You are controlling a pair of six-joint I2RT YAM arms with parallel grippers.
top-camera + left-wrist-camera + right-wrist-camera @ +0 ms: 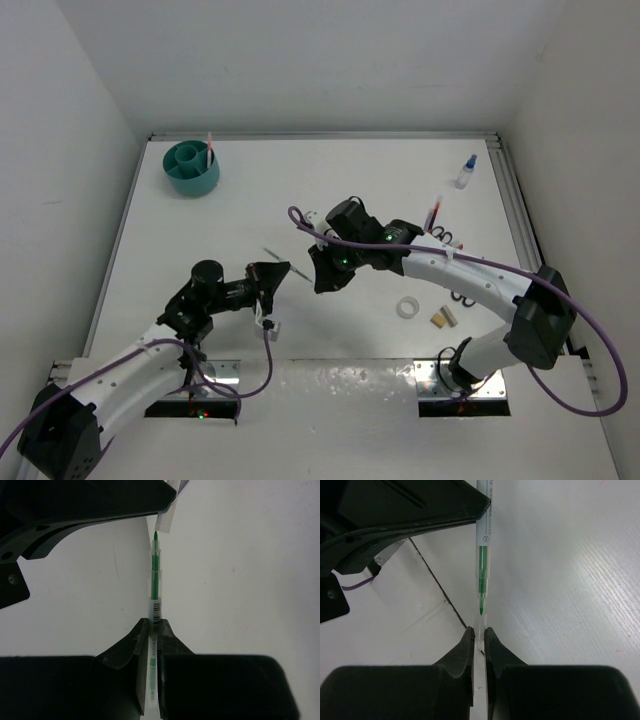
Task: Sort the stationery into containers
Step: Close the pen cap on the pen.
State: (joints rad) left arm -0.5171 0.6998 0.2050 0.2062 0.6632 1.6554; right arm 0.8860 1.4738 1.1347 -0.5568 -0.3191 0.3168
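Note:
My left gripper is shut on a green pen, gripping its barcoded barrel; the bare tip points away from it. My right gripper is shut on the pen's clear cap. The two grippers face each other at mid-table, left and right. The green pen shows tip-first in the right wrist view, its tip at the cap's mouth. The cap shows in the left wrist view. The teal pot stands far left with a red pen in it.
On the right lie a blue-capped bottle, a red pen, black scissors, a white tape ring and tan blocks. The thin stick at the grippers is the green pen. Walls enclose the table.

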